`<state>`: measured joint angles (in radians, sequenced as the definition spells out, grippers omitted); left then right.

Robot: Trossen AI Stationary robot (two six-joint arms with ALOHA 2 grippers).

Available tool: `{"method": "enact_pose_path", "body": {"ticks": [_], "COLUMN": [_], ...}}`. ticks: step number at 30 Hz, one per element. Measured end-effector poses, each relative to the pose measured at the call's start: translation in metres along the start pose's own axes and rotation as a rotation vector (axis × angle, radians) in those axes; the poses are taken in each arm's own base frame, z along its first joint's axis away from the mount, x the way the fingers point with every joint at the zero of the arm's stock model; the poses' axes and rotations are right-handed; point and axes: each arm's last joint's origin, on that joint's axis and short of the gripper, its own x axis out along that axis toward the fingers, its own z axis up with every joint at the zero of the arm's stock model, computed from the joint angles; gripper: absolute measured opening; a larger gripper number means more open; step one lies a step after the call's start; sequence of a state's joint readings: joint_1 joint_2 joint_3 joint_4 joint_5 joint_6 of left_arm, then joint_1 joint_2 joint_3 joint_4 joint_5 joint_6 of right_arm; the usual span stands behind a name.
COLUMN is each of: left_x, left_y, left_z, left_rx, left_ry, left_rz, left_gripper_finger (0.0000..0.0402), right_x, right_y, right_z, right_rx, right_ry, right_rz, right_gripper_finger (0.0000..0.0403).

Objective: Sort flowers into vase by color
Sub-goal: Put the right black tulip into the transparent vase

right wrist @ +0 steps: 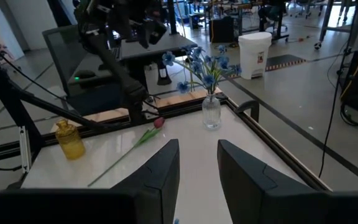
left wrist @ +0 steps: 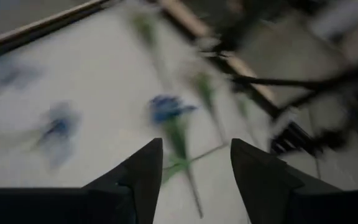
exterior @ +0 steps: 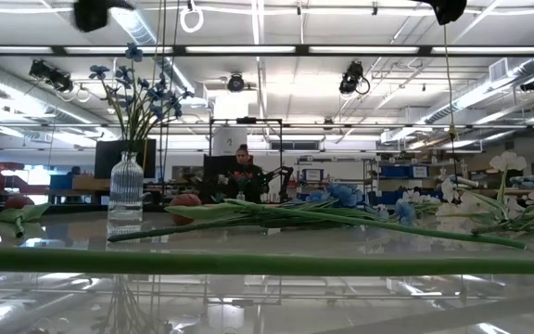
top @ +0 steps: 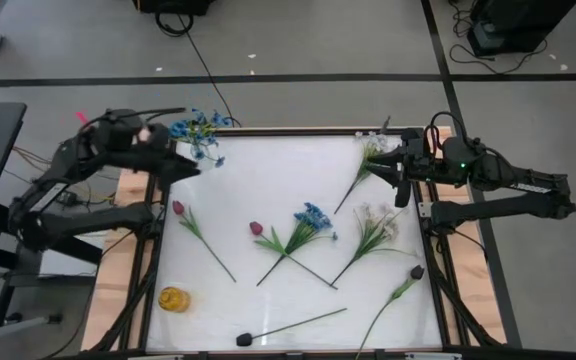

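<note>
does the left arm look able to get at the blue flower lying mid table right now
Probably yes: the left pincer is open, empty and aimed at the blue clustered flower on its green stem, with only bare white tabletop between them.

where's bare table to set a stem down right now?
Widest free patch: the far-middle table, bordered by the clear vase of blue flowers, the white spray and the pink tulip. Another lies between the yellow vase and the dark bud. The centre-right around the blue flower is crowded.
</note>
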<state>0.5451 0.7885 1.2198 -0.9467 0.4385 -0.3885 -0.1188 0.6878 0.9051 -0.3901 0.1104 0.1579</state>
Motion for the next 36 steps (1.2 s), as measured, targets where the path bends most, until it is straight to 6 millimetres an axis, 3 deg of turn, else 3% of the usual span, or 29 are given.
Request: {"method": "enact_pose_path", "body": {"ticks": [4,7,15,21,27,31,36], "left_x": [0.027,0.048,0.104,0.127,0.151,0.162,0.163], "left_y": [-0.014,-0.017,-0.009,-0.011,-0.013,-0.008,-0.003], "left_z": [0.024,0.035,0.036,0.033,0.042,0.051,0.060], "left_rx": [0.198,0.241,0.309,0.399,0.416,0.372,0.233], "left_ry": [-0.094,-0.115,0.029,0.073,0.009,-0.056,-0.063], "left_rz": [-0.150,-0.183,-0.162,-0.186,-0.221,-0.224,-0.205], "left_gripper_finger": [0.0171,0.0164,0.0163,0.0162,0.0162,0.0162,0.0162], "right_x": [0.000,0.000,0.000,0.000,0.000,0.000,0.000], "right_y": [0.000,0.000,0.000,0.000,0.000,0.000,0.000], "right_z": [0.000,0.000,0.000,0.000,0.000,0.000,0.001], "right_rx": [0.000,0.000,0.000,0.000,0.000,0.000,0.000], "right_ry": [0.000,0.000,-0.001,0.000,0.000,0.000,-0.008], "right_rz": [0.000,0.000,0.000,0.000,0.000,0.000,0.001], "right_gripper_finger": [0.0119,0.0119,0.0119,0.0119,0.0119,0.0119,0.0119]}}
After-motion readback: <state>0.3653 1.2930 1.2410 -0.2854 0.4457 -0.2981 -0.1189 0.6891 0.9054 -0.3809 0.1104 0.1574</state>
